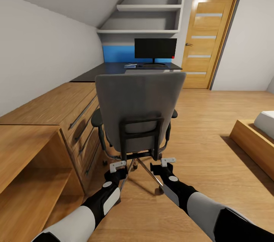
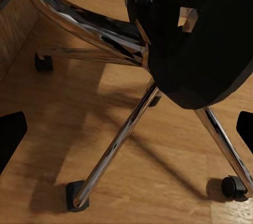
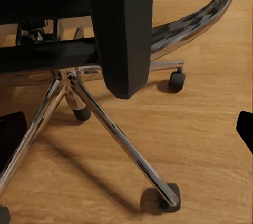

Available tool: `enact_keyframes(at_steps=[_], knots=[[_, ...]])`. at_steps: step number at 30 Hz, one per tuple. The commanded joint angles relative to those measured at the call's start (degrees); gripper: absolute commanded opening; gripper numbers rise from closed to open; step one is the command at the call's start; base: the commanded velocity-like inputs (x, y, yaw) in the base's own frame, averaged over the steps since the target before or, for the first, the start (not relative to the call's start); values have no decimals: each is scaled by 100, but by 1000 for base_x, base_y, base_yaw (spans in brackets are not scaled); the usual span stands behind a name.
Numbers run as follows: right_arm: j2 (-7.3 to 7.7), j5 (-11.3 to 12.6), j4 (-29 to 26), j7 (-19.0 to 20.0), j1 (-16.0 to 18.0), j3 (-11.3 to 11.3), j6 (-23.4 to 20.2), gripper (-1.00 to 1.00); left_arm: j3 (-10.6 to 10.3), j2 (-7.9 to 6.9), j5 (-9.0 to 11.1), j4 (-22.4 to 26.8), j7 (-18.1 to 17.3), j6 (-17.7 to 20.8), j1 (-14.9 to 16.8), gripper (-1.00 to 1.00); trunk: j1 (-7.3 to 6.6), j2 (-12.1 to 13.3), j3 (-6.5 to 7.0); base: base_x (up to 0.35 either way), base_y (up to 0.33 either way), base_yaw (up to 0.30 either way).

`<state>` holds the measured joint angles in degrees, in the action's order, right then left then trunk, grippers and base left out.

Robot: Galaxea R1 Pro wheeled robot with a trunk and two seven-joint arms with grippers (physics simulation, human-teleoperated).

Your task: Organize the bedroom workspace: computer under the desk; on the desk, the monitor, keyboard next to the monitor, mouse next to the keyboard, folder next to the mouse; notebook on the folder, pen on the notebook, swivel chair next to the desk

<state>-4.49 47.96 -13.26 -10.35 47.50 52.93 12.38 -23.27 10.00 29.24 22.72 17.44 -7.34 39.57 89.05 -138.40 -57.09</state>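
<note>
Nearest the camera in the head view, both arms reach forward and down toward the back of the swivel chair (image 1: pixel 139 109). The left gripper (image 1: pixel 118 165) hangs just behind the chair's black back frame on one side, the right gripper (image 1: pixel 168 161) on the other; each one's jaws stand released, holding nothing, and the wrist views show dark fingertips spread to the picture edges with bare floor between them. No writing or brand mark can be read on the arms or the chair.

The left wrist view looks at the chair's chrome legs (image 2: pixel 118 139) and black castors (image 2: pixel 233 187) on the light wood floor (image 2: pixel 47 129), with the dark underside of the frame above. The right wrist view shows the black back post (image 3: pixel 124 29) and more chrome legs ending in castors.

Beside the chair, on the robot's left, runs a light oak low cabinet (image 1: pixel 49 109) with long bar handles (it meets the grey sloped wall). On the right lies the corner of a wooden bed frame (image 1: pixel 253 143).

Beyond the chair is the black worktop (image 1: pixel 102 70), carrying the monitor (image 1: pixel 155 48) with a red dot at its lower corner. Something blue and flat (image 1: pixel 131 65) lies before it, too small to identify. Farther still are white shelves (image 1: pixel 148 8) and a wooden door (image 1: pixel 209 38).
</note>
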Motion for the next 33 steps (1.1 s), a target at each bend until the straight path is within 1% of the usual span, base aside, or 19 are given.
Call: enact_keyframes(at_steps=[1, 4, 5, 8, 9, 12, 16, 25, 33], knots=[[4, 47, 4, -29, 5, 50, 59, 100, -53, 0, 43, -10, 42, -43, 7, 100, -1, -2, -5, 0, 0, 0], [7, 44, 10, -30, 5, 47, 91, 100, -106, 0, 44, -12, 52, -36, 7, 100, -1, -2, -5, 0, 0, 0], [8, 45, 12, -33, 3, 45, 106, 100, -164, 0, 45, -12, 61, -16, 7, 100, -1, -2, -5, 0, 0, 0], [13, 46, 16, -31, 4, 44, 117, 100, -232, 0, 46, 6, 68, 79, 6, 100, -1, -2, -5, 0, 0, 0], [14, 46, 16, -31, 4, 43, 122, 100, -248, 0, 46, 21, 69, 136, 8, 100, -1, -2, -5, 0, 0, 0], [24, 44, 18, -29, -2, 48, 137, 100, -286, 0, 48, 232, 71, 607, 7, 100, -1, -2, -5, 0, 0, 0], [26, 42, 20, -29, -3, 47, 149, 100, -292, 0, 61, 308, 57, 782, 7, 100, -1, -2, -5, 0, 0, 0], [21, 33, 18, -25, -4, 61, 166, 100, -280, 0, 69, 299, 77, 854, 6, 100, -1, -2, -5, 0, 0, 0], [11, 22, 17, -21, -8, 75, 168, 100, -288, 0, 59, 129, 61, 849, 6, 100, -1, -2, -5, 13, 0, 0]])
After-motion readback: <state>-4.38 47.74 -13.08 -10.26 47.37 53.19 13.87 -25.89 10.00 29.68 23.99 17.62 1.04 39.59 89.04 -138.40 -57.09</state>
